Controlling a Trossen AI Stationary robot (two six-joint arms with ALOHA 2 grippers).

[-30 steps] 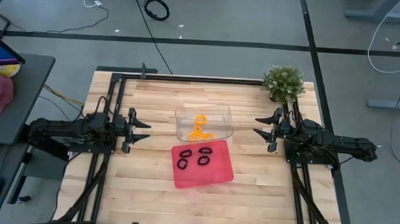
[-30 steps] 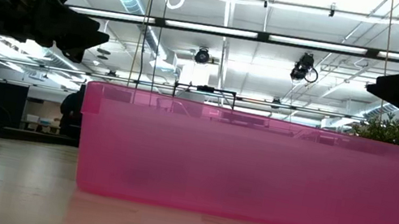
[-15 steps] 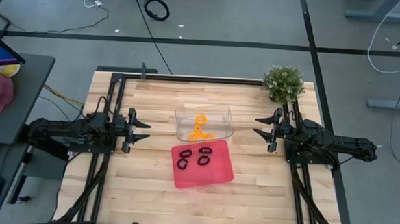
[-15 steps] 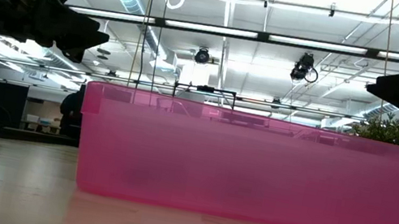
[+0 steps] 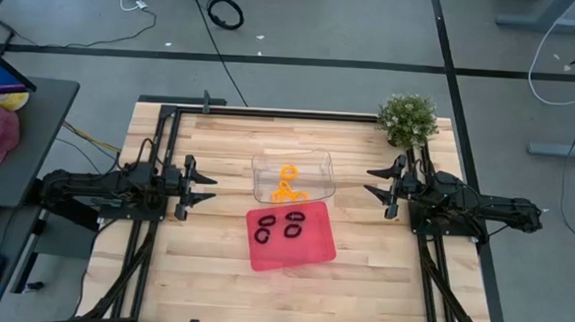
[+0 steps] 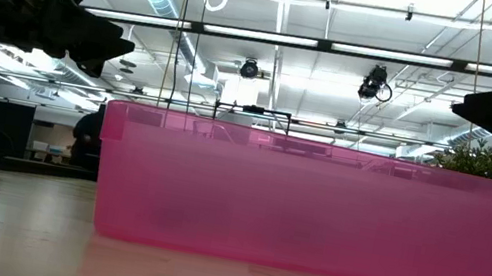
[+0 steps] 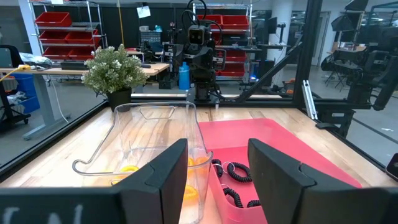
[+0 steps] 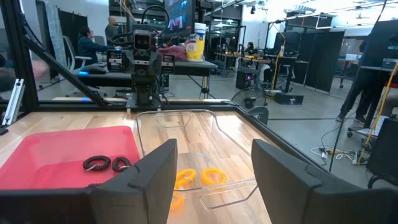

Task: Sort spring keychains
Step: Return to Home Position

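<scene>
High view first: showing what, and where?
— Looking straight down on a wooden table (image 5: pixel 220 138). Showing the left gripper (image 5: pixel 205 189) at the left side and the right gripper (image 5: pixel 373 182) at the right side. Both hovering above the boards, partly open, gripping nothing, pointing at each other across the middle.

Asking about the spring keychains: lying which way from those grippers?
— Lying between them, at the table's centre, well apart from both. Sitting in two containers: black spring keychains (image 5: pixel 279 227) in the red tray (image 5: pixel 297 255), orange spring keychains (image 5: pixel 286 187) in the clear bin (image 5: pixel 325 163) just beside the tray's far edge. Placing the bin roughly level with both grippers, and the tray nearer the front edge, with a long axis nearly left to right. Judging the right gripper slightly nearer the bin.

Counting how many?
— Counting four black ones, one tray, one bin, and one potted plant (image 5: pixel 408 118) at the far right corner. Counting at least three orange ones, overlapping too much for telling the full number.

Needing anything more?
— Seeing none loose on the boards. Judging the sorting done, leaving only settling both arms at rest.
</scene>
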